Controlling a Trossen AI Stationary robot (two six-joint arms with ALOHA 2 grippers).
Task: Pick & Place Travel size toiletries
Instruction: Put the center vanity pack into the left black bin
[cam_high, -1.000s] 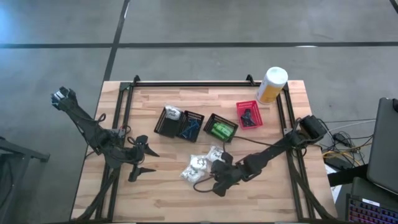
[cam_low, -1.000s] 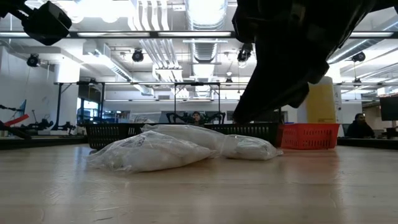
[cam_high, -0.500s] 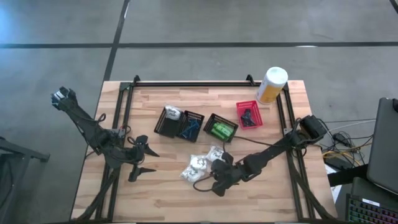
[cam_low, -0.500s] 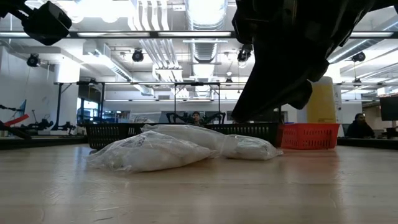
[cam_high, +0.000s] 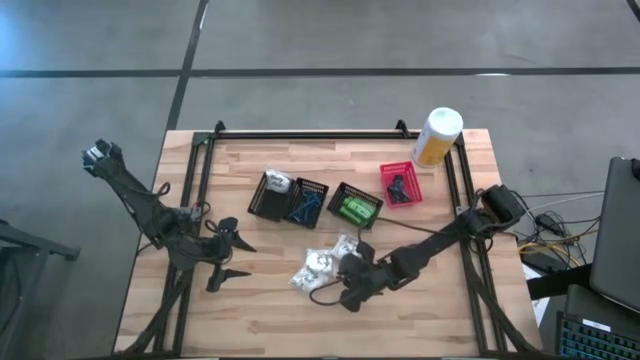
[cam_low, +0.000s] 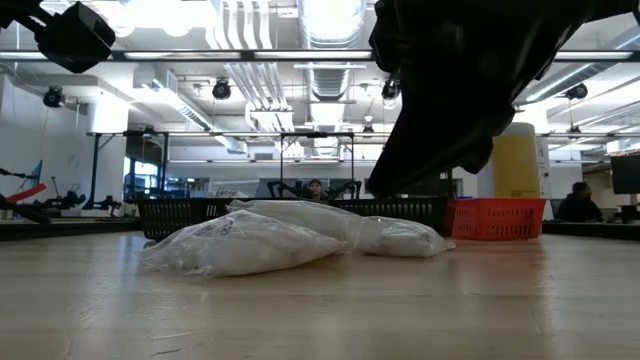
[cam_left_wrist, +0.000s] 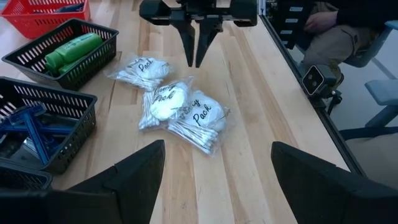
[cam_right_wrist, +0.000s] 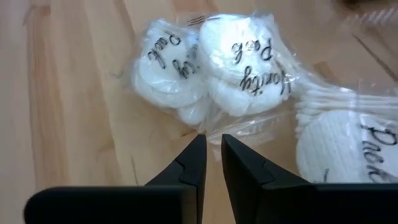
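Four baskets stand in a row across the middle of the worktop, each with items in it. The canister stands at the far right corner, behind the row. Three wrapped packs lie clustered in front of the baskets. The right hand sits just before the packs; the left hand waits well apart at the left.

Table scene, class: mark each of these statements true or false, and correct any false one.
1. The red basket holds the green packets. False: the green packets lie in a black basket.
2. The right pincer is nearly shut, near the white packs. True.
3. The left pincer grips a white pack. False: it is open and empty, away from them.
4. The canister stands at the table's far right corner. True.
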